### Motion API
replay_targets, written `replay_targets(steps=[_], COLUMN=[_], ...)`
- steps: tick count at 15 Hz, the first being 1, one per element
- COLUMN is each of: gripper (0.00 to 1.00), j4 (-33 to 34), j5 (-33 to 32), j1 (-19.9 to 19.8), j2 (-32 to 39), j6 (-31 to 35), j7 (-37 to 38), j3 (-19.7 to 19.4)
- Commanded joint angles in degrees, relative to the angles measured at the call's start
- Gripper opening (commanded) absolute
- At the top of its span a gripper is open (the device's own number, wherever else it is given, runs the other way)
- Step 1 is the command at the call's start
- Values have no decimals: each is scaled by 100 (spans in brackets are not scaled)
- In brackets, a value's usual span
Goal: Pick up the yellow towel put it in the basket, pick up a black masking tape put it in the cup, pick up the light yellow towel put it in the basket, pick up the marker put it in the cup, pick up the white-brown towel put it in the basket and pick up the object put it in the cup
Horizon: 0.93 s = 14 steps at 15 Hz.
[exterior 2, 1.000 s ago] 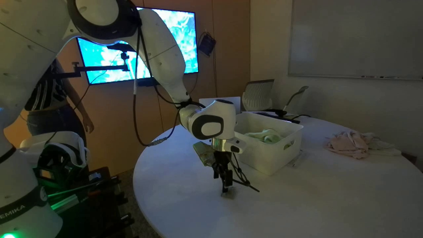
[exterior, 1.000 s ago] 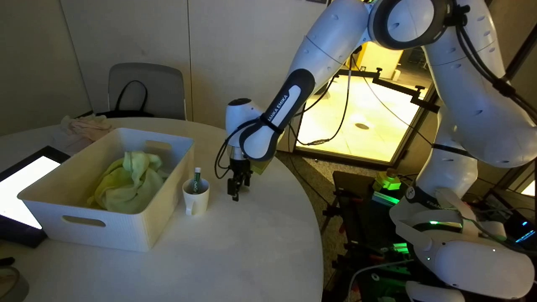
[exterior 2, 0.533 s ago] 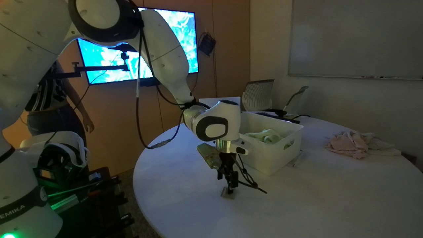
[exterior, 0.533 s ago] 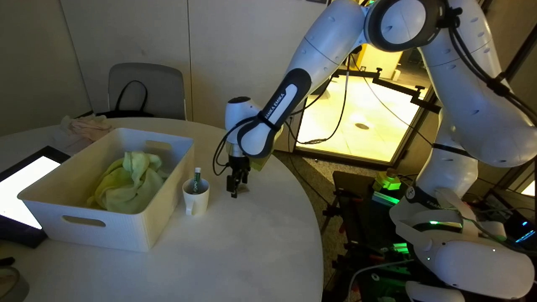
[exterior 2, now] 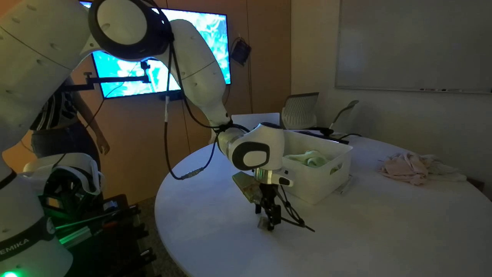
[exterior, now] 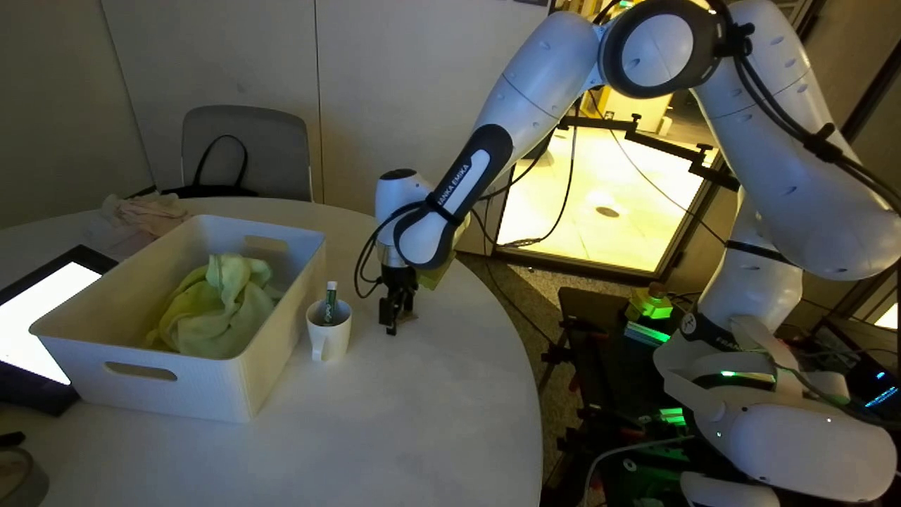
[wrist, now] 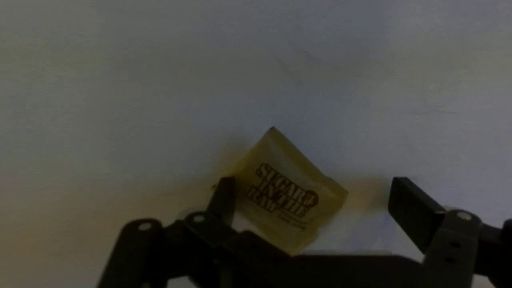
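Lopsided between the jaws

The pincer [wrist: 314,196] stands wide open, holding nothing. The sugar packet [wrist: 286,192] — likely the "object" — lies on the desk [wrist: 160,100] between its jaws: close beside the jaw at the wrist view's left, contact unclear, a gap to the other. Its edges slant across the closing line.

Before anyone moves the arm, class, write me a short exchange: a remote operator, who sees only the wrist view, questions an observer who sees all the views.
Operator: My view shows a sugar packet between the open fingers. Where is the cup?
Observer: In an exterior view it stands on the table, beside the basket.
Operator: Is anything in it?
Observer: Yes, a marker, with its end sticking up above the rim.
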Motion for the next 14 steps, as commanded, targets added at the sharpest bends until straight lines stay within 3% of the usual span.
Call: replay_targets(steps=[1,8,10,14], gripper=[100,99,91,63], j4=[291,382,393,426], j5=[152,134,134,131], j1=[-125,-147,-142,-131], j2=[175,198,196,182], j6=[-170,-347,-376,-439], j7=[-237,-291,-289,-302], j3=[82,67,63,66])
